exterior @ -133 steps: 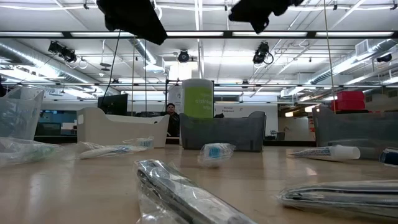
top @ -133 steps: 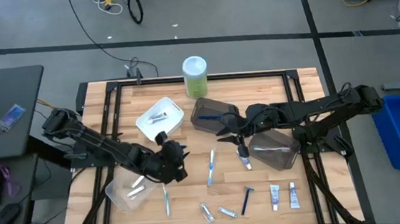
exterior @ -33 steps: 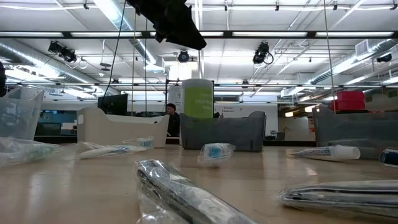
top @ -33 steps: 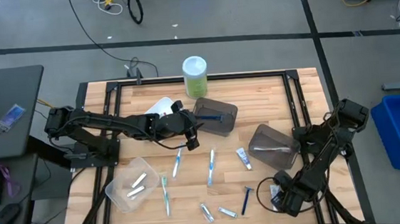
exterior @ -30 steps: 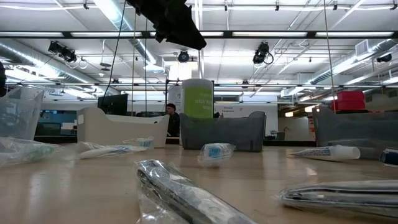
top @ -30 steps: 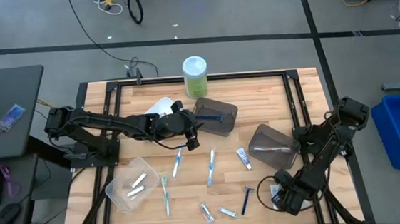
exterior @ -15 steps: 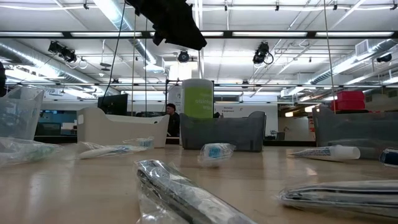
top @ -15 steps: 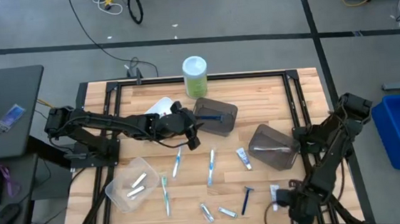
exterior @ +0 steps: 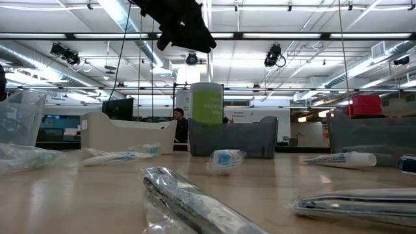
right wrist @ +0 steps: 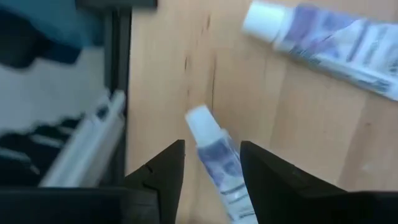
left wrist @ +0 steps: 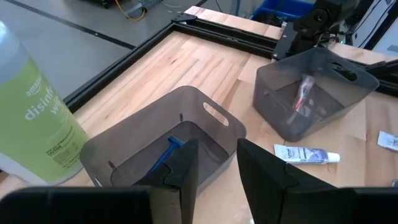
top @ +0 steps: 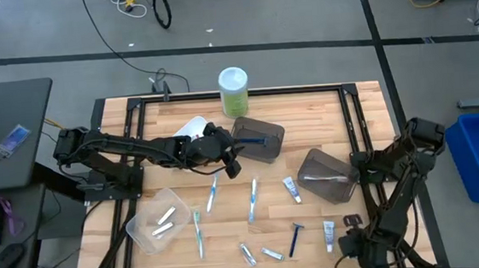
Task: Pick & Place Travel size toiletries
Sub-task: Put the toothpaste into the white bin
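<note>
Toiletries lie scattered over the lower middle of the table (top: 306, 112) in the high view: two toothbrushes (top: 252, 199) side by side near the centre, a third at lower left beside the clear bin (top: 155, 227), a razor (top: 295, 237) lower down, two small silver tubes (top: 271, 254) along the bottom edge and a white tube (top: 329, 233) at lower right. Another tube lies just left of the right-hand dark bin (top: 328, 177), which holds an item too. The clear bin has two silver tubes in it, and a blue razor lies in the other dark bin (left wrist: 168, 146), centre of the left wrist view.

The left gripper (top: 229, 162) hangs in the upper middle of the high view, beside that razor bin and below the green canister (top: 234, 91); its fingers (left wrist: 184, 165) stand partly apart with nothing between them. The right gripper (right wrist: 211, 163) is at the lower right corner of the table. In its wrist view a purple-and-white tube (right wrist: 216, 160) sits between its part-open fingers; I cannot tell whether it is gripped.
</note>
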Controlling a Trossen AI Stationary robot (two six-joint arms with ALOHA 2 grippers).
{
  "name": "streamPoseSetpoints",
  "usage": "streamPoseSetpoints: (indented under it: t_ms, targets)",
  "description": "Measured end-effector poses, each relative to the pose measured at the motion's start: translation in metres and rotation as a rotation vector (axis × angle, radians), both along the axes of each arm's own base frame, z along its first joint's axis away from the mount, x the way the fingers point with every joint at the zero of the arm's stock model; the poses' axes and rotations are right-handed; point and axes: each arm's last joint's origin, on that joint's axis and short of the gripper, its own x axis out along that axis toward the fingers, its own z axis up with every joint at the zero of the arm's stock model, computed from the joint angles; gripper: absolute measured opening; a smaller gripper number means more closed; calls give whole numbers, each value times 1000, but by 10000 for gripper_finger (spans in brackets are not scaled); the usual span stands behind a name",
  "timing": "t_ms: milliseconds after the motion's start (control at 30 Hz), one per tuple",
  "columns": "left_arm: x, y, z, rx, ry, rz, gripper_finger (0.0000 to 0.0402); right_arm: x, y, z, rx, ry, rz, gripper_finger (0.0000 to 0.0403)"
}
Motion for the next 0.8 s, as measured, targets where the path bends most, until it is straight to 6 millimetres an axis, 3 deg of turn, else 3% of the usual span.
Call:
streamPoseSetpoints:
  t_ms: [200,433,600,800]
  targets:
    - [0,0,0,-26,-12,14,116,-5,-1,-22,-27,-22,210,177]
    - [0,0,0,-47,-22,23,116,-7,-5,-32,-42,-56,294,187]
    - [0,0,0,-48,-22,23,116,-6,-4,-32,-12,-41,265,192]
    - [0,0,0,-48,-20,23,116,-5,-3,-30,27,3,55,188]
